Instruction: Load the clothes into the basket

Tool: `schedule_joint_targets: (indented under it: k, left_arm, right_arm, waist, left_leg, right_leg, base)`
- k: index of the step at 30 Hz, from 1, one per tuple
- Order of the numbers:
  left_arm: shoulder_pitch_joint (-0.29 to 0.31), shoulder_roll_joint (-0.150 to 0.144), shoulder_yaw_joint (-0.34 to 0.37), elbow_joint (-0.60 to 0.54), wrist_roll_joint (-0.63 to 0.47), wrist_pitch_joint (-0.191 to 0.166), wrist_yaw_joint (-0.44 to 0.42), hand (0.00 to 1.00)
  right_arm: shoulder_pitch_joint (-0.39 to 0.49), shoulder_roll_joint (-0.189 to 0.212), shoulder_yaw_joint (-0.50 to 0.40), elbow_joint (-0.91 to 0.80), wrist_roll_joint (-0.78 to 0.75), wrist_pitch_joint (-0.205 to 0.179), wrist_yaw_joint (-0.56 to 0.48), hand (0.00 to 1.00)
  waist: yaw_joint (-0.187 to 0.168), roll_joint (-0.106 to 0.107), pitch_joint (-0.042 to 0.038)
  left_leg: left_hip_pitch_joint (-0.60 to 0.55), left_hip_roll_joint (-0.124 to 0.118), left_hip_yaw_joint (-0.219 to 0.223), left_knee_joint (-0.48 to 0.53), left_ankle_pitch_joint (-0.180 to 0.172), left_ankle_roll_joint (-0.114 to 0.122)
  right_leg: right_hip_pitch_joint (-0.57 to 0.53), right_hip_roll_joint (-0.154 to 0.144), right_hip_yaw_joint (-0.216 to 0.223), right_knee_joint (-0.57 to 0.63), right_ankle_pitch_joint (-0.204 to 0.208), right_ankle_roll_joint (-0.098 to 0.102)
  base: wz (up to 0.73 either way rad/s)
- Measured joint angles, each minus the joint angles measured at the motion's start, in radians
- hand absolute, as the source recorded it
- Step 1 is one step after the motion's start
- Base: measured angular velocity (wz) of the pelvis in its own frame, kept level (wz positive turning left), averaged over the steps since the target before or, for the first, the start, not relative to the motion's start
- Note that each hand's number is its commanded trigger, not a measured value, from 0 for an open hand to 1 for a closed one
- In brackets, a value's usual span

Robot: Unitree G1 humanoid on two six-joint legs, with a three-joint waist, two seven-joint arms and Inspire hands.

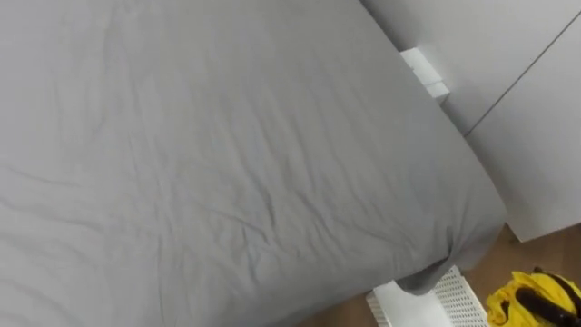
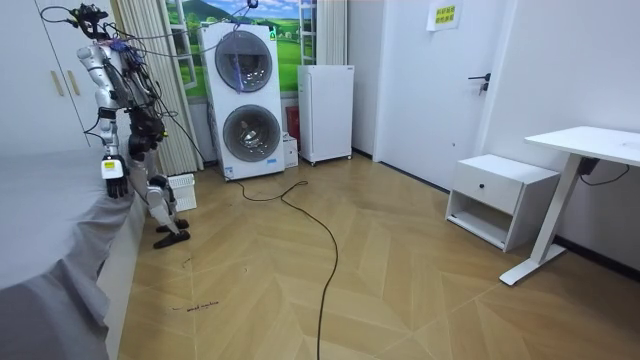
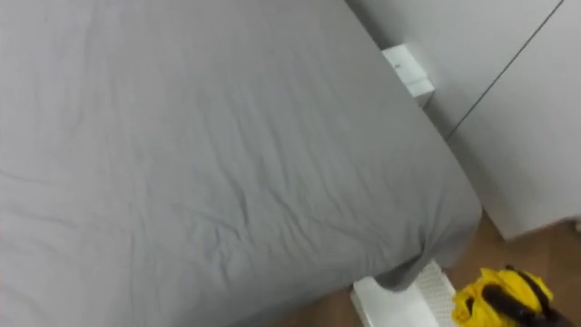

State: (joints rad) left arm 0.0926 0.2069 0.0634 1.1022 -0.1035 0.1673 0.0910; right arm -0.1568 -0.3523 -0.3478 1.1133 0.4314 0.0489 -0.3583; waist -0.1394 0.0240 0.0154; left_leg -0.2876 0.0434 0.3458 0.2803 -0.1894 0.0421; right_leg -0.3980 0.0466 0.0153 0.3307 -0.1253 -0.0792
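A grey-sheeted bed (image 1: 227, 163) is spread across most of both eye views, its top creased. A white wardrobe (image 1: 545, 118) is seen along its right side, with a small white block (image 1: 425, 73) lodged between the two. At the lower right the bed's corner drapes down. A white perforated basket (image 1: 458, 302) is set on the wooden floor (image 1: 545, 247) just beyond that corner, partly covered by the fold of the sheet.

The yellow garment (image 1: 513, 304) is found at the lower right edge of these views, just beside the basket and outside it, bunched up and off the bed. The right hand (image 1: 556, 304) is seen as a dark shape in the middle of that bunch. Its fingers are closed round the yellow cloth, so hand and garment are touching.

In the room view the robot is shown standing at the bed's corner and leaning toward the mattress, with the basket by its feet on the room view's right. The left hand (image 2: 114, 180) is hung low against the draped corner of the sheet, and whether its fingers are spread or curled cannot be told. Stacked washing machines (image 2: 245, 100) and a curtain (image 2: 185, 130) are seen behind the robot.
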Motion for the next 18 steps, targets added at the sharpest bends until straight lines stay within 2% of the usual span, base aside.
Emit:
schedule_joint_targets:
  k: [5,10,13,15,16,17,18]
  left_arm:
    - [-0.033,0.001,-0.076,0.029,-0.047,-0.022,0.020,0.00]
    - [-0.060,0.001,-0.132,0.052,-0.103,-0.053,0.035,0.00]
    - [-0.072,0.001,-0.165,0.056,-0.148,-0.067,0.036,0.00]
    - [-0.079,0.002,-0.202,0.052,-0.197,-0.087,0.036,0.00]
    - [-0.079,0.002,-0.207,0.051,-0.202,-0.090,0.036,0.00]
    - [-0.079,0.003,-0.208,0.047,-0.215,-0.094,0.036,0.00]
    - [-0.079,0.004,-0.211,0.041,-0.221,-0.098,0.037,0.00]
  right_arm:
    - [-0.032,-0.010,0.014,0.021,-0.002,-0.010,-0.049,1.00]
    - [-0.060,-0.014,0.038,0.039,0.003,-0.025,-0.077,1.00]
    - [-0.085,-0.027,0.054,0.054,0.002,-0.031,-0.089,1.00]
    - [-0.093,-0.049,0.086,0.060,0.006,-0.047,-0.091,1.00]
    - [-0.094,-0.053,0.094,0.060,0.007,-0.049,-0.091,0.85]
    - [-0.097,-0.057,0.102,0.060,0.011,-0.051,-0.092,0.00]
    - [-0.098,-0.061,0.113,0.060,0.014,-0.053,-0.092,0.00]
  waist:
    - [0.010,0.040,-0.0005]
    - [0.017,0.061,-0.0005]
    - [0.019,0.074,0.0033]
    - [0.038,0.082,0.0067]
    - [0.040,0.082,0.0070]
    - [0.042,0.083,0.0066]
    - [0.044,0.083,0.0066]
  left_leg:
    - [-0.091,-0.007,0.015,0.020,0.006,0.010]
    - [-0.156,-0.009,0.035,0.028,0.016,0.016]
    - [-0.181,-0.015,0.037,0.028,0.023,0.020]
    - [-0.193,-0.021,0.035,0.022,0.031,0.023]
    - [-0.195,-0.022,0.035,0.022,0.032,0.024]
    - [-0.199,-0.024,0.035,0.023,0.033,0.024]
    - [-0.205,-0.026,0.035,0.023,0.036,0.025]
  right_leg:
    - [-0.112,-0.011,0.007,0.051,0.004,0.002]
    - [-0.187,-0.016,0.015,0.071,0.004,0.001]
    - [-0.217,-0.024,0.009,0.088,0.002,0.002]
    - [-0.235,-0.031,0.009,0.096,-0.001,0.003]
    - [-0.238,-0.033,0.008,0.101,-0.005,0.003]
    - [-0.244,-0.036,0.005,0.107,-0.010,0.004]
    - [-0.250,-0.040,0.001,0.111,-0.012,0.004]
  base:
    - [-0.07]
    - [-0.03]
    - [0.10]
    - [0.07]
    - [0.09]
    - [0.15]
    - [0.15]
